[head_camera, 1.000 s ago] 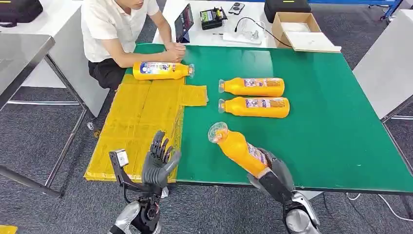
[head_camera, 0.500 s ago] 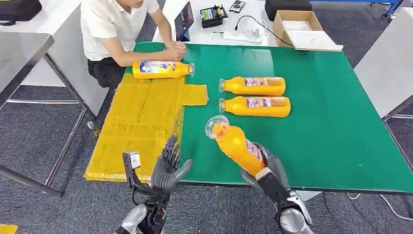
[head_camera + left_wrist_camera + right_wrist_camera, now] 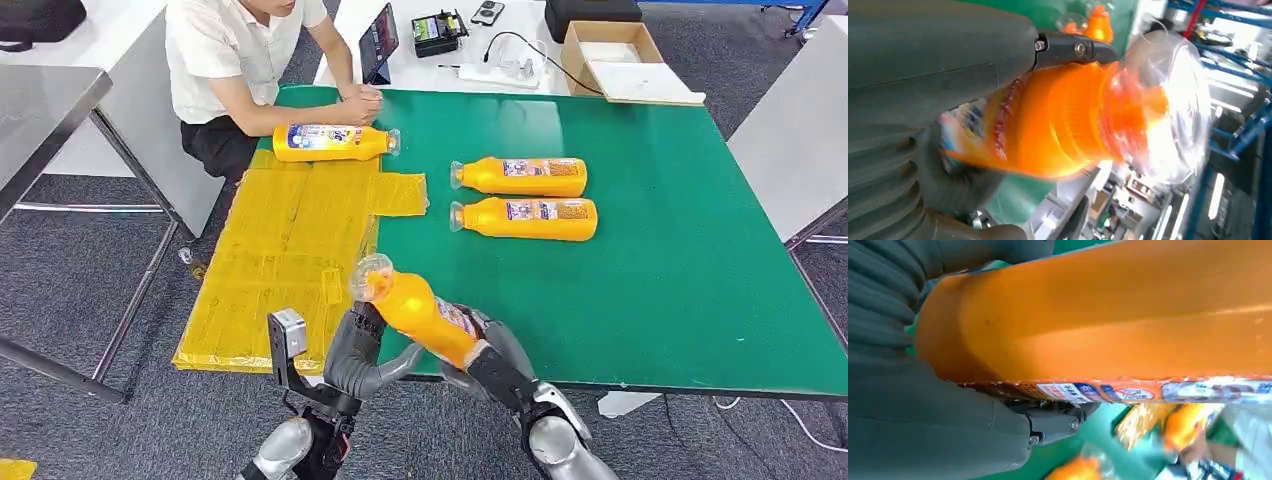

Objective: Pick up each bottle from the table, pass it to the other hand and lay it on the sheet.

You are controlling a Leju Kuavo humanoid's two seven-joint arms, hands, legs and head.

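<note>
Glossy orange plastic bottle with clear cap, gripped by right hand, left hand now open beside it, carried leftward since before.

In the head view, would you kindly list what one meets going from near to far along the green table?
Held bottle between left hand and right hand → nearer lying bottle → farther lying bottle → bottle on the yellow sheet → person's hands.
</note>
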